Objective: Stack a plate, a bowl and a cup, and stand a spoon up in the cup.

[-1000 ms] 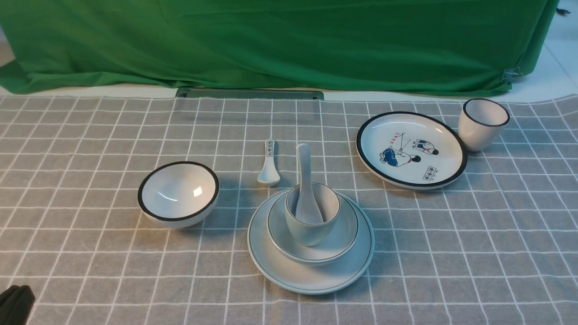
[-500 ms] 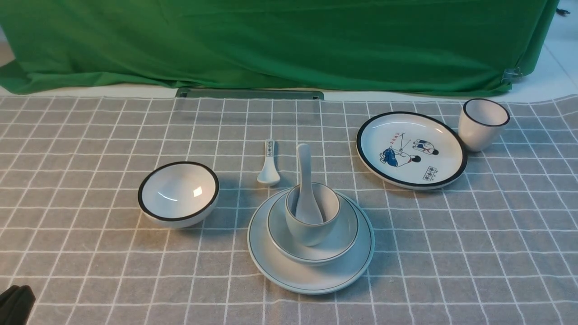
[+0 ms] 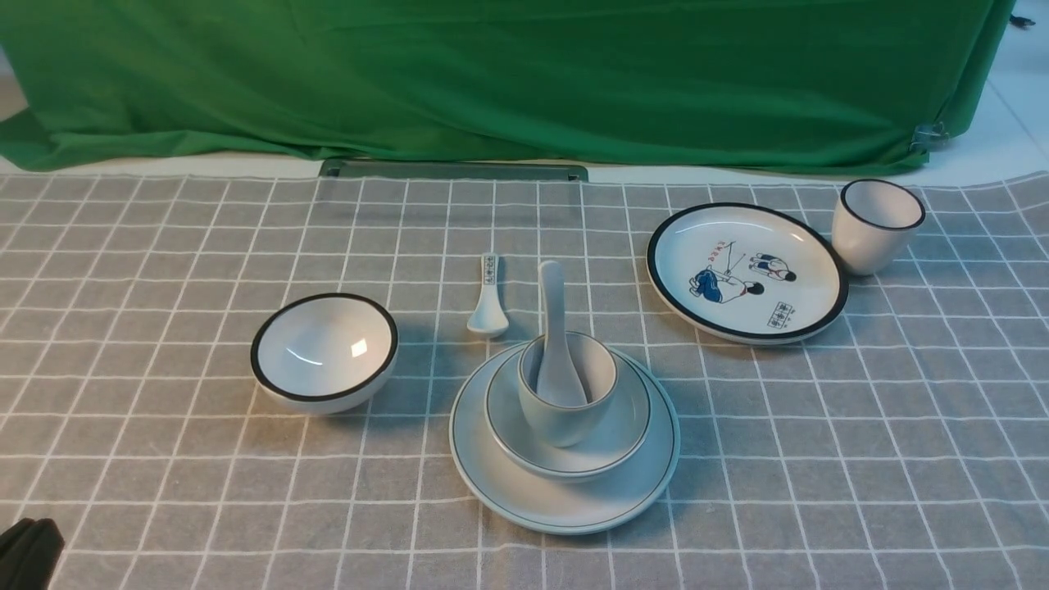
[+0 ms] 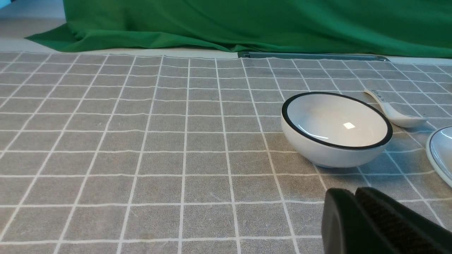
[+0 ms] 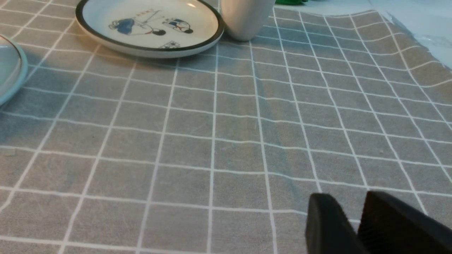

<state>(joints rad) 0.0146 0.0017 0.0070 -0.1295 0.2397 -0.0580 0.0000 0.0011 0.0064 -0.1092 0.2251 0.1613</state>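
Comparing with 1 second ago, nothing on the table (image 3: 819, 459) has moved: plate (image 3: 565, 504), bowl (image 3: 610, 447), cup (image 3: 565, 410) and spoon (image 3: 556, 336) sit stacked, so the task looks finished. Left hand (image 4: 355, 197) is pressed together; right hand (image 5: 353, 208) is slightly spread, both empty.

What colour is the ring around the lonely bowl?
Black, around the bowl's white rim; clearest in the left wrist view.
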